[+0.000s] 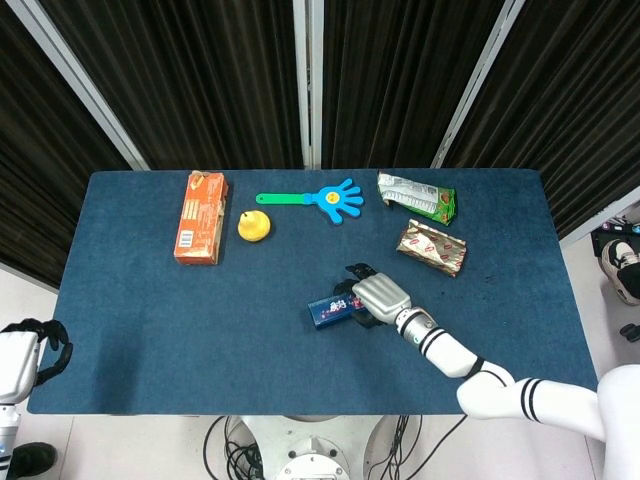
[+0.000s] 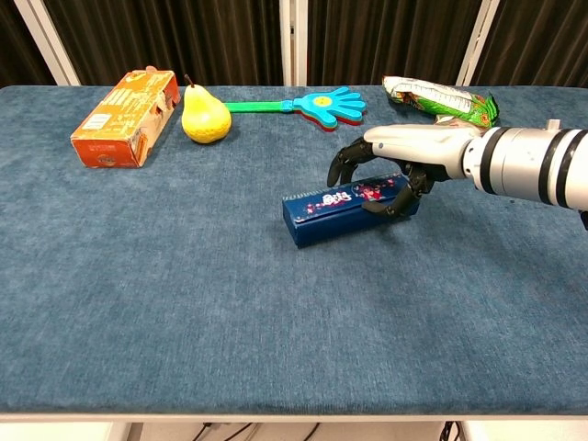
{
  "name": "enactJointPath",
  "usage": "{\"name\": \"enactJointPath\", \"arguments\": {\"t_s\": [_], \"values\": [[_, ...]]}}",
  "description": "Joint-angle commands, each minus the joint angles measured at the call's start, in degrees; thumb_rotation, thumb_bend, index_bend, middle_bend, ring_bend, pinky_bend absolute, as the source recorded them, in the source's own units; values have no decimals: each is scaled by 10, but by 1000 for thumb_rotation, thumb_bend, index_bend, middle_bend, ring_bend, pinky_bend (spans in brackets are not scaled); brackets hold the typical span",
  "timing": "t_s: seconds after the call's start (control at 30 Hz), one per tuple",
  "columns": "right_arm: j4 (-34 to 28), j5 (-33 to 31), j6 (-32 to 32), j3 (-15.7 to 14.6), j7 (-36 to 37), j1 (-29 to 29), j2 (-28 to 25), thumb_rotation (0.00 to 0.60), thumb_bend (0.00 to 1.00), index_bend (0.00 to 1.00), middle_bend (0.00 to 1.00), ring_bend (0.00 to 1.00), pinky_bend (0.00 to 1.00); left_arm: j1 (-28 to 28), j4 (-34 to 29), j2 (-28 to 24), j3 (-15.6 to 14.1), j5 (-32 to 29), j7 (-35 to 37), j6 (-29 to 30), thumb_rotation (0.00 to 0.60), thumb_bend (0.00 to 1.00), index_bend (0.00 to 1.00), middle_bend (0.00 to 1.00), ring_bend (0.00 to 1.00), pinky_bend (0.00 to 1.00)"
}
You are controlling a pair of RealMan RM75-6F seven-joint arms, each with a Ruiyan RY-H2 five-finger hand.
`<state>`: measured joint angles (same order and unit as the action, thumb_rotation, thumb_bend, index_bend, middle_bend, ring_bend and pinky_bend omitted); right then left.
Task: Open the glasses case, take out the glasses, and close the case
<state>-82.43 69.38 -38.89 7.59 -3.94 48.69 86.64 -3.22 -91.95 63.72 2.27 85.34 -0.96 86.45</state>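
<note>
- Right hand (image 1: 378, 298) in head view: sits over the right end of the case (image 1: 328, 311), fingers curled down around it, so it grips that end. Case lies flat and closed, middle of the tabletop (image 1: 150, 320), a bit right of centre.
- Left hand (image 1: 25, 355), head view: off the tabletop at the lower left edge, fingers curled in, nothing seen in them.
- Head view, rest: orange carton (image 1: 200, 216), pear (image 1: 254, 225), hand-shaped clapper (image 1: 320, 199), two snack bags (image 1: 416, 196) (image 1: 432, 246), all well apart from the case.
- Right hand (image 2: 404, 156) in chest view: fingers wrap the far edge, thumb hooks the near face of the case (image 2: 331, 213). Lid looks shut, seam runs along the top edge.
- Handling, judged: case looks like a stiff, light box with a smooth printed skin, likely to slide on the cloth if pushed from one end. Better to pin the body and lift the lid at the long front edge. Glasses inside are not visible; presumably fragile, take them by the frame, not the lenses.
</note>
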Motion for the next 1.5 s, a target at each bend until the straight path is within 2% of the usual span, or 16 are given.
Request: {"name": "enactJointPath", "arguments": {"t_s": [0.03,0.17,0.37,0.47,0.53,0.63,0.8,1.0,1.17,1.27,1.33,1.5], "values": [[-5,-8,8,1,-5,5,-7,600,667,311,340,18,0,0,0,0,0,0,1,0,600,380,608,628,457,513],[-9,-28,22,6,-16,17,-14,600,758,314,347,29,0,0,0,-1,0,0,2,-1,600,380,608,628,457,513],[7,-72,46,19,-36,47,-5,600,790,314,348,29,0,0,0,-1,0,0,6,-1,600,380,608,628,457,514],[14,-90,48,21,-50,59,1,600,769,298,315,25,0,-1,1,-2,0,0,8,-2,600,380,608,628,457,514],[22,-106,52,23,-57,68,9,600,716,260,286,13,0,-1,0,-2,0,0,9,-3,600,380,608,628,457,514],[37,-126,58,27,-63,83,24,600,620,177,229,0,0,-1,0,-2,0,0,9,-3,600,380,608,628,457,513],[69,-152,66,33,-68,105,53,600,576,48,141,0,0,-1,0,-2,0,-1,9,-3,600,379,608,628,457,513],[106,-161,57,46,-58,118,81,600,576,22,120,0,0,-2,1,-2,0,-1,11,-4,600,379,608,628,457,513],[156,-170,16,59,-72,127,118,600,532,22,111,0,0,-2,0,-2,0,-1,11,-4,600,380,608,628,457,513],[140,-150,-17,61,-71,118,119,600,525,22,105,0,0,-2,1,-2,0,-1,12,-4,600,380,608,628,457,513],[104,-119,-38,56,-59,104,104,600,524,22,111,0,0,-2,1,-3,0,-1,13,-4,600,380,608,628,457,513],[12,-32,-79,23,-20,61,58,600,527,36,186,0,0,-2,0,-3,0,0,13,-4,600,380,608,628,457,513]]}}
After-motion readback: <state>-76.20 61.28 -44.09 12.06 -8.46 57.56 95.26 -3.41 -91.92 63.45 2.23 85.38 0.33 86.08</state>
